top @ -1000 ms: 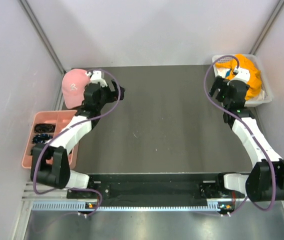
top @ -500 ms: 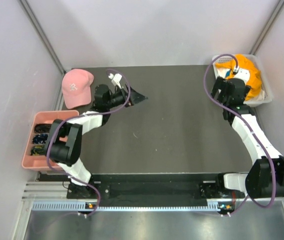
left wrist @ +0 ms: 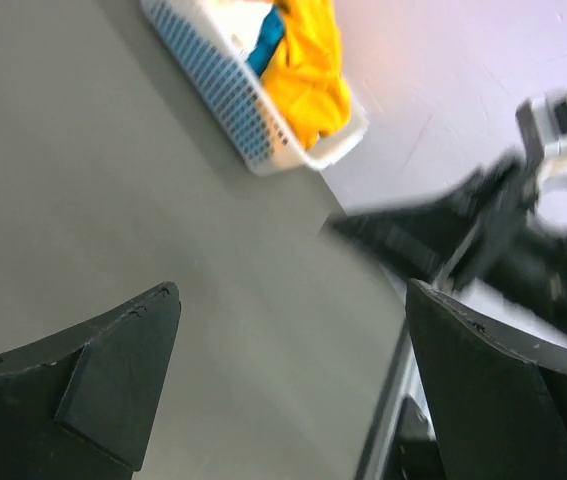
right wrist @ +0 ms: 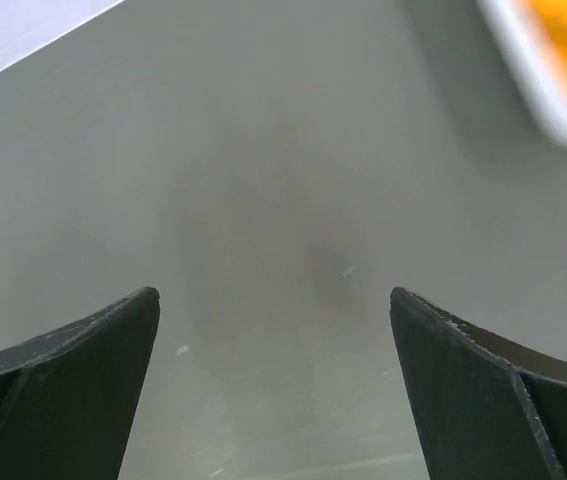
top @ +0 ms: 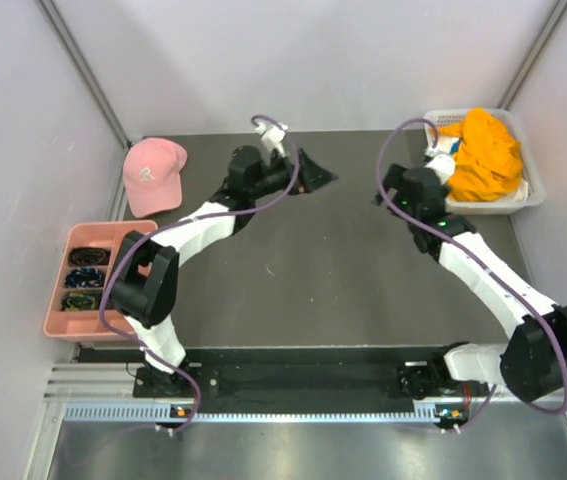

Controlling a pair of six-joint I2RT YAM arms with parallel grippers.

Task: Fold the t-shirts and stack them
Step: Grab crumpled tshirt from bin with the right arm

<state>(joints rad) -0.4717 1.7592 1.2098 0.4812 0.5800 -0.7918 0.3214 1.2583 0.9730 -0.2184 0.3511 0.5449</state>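
Observation:
The t-shirts lie bunched in a white basket (top: 530,199) at the back right corner. The bright orange-yellow one (top: 485,155) is on top, with a bit of teal (left wrist: 266,35) and white cloth (left wrist: 235,14) beside it in the left wrist view. My left gripper (top: 318,176) is stretched over the back middle of the dark table, open and empty, pointing toward the basket (left wrist: 253,130). My right gripper (top: 387,192) hovers left of the basket, also open and empty over bare tabletop. In the right wrist view the basket's corner (right wrist: 548,95) shows blurred at the upper right.
A pink baseball cap (top: 153,172) lies at the back left. A pink compartment tray (top: 51,300) holding dark small items sits on the table along its left edge. Walls close in on three sides. The right arm (left wrist: 483,230) appears blurred in the left wrist view.
My left arm has swung from beside the cap rightward to the back middle. My right gripper has moved left and away from the basket. Both stayed open.

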